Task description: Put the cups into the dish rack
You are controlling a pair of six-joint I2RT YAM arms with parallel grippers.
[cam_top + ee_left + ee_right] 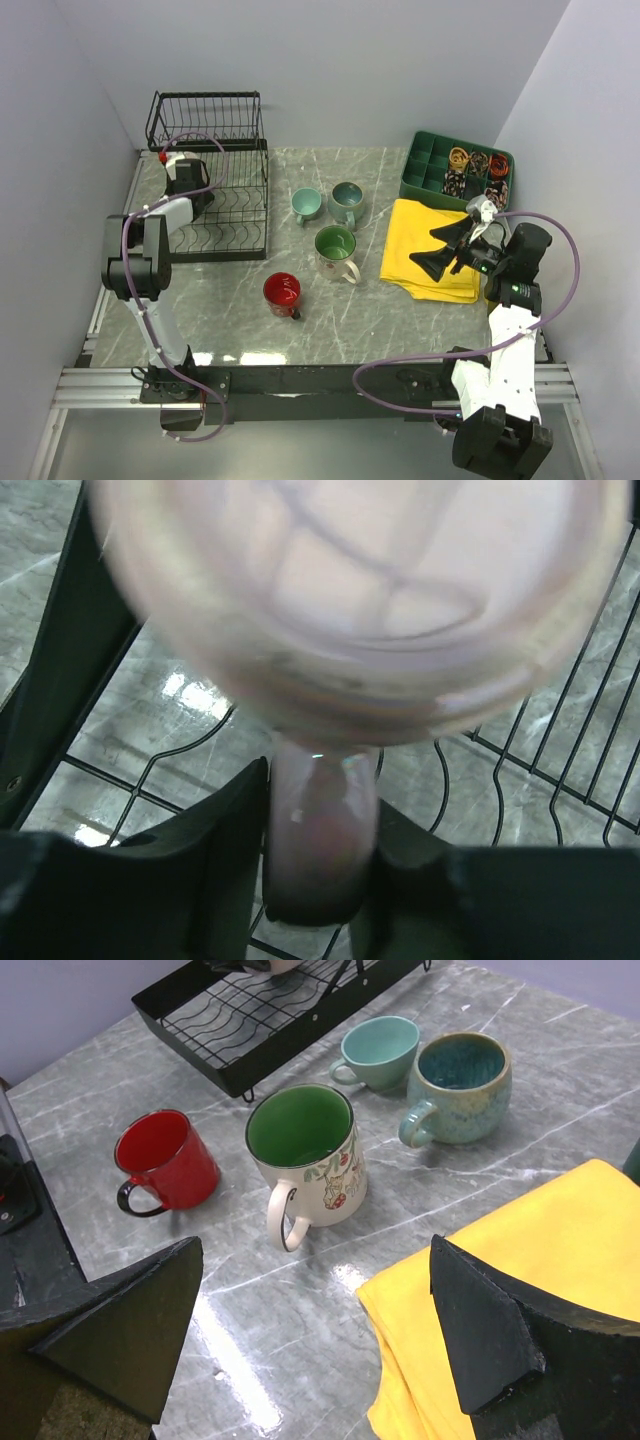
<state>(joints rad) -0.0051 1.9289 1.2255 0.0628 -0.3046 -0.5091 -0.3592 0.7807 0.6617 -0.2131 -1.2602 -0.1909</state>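
My left gripper [320, 815] is opening around the handle of a beige mug [360, 590], low over the wires of the black dish rack [560, 730]. In the top view this gripper [186, 188] is over the rack's flat base [240, 215] and hides the mug. Four mugs stand on the table: light teal [305, 205], speckled teal [347, 202], cream with green inside [336, 248], and red [282, 293]. My right gripper [443, 256] is open and empty above a yellow cloth. In the right wrist view it [315, 1260] faces the cream mug [305, 1155]. No yellow mug shows.
A folded yellow cloth [425, 265] lies at the right, also seen in the right wrist view [520, 1290]. A green compartment tray [428, 165] with small items stands at the back right. The rack's raised basket tier [205, 120] is against the back wall.
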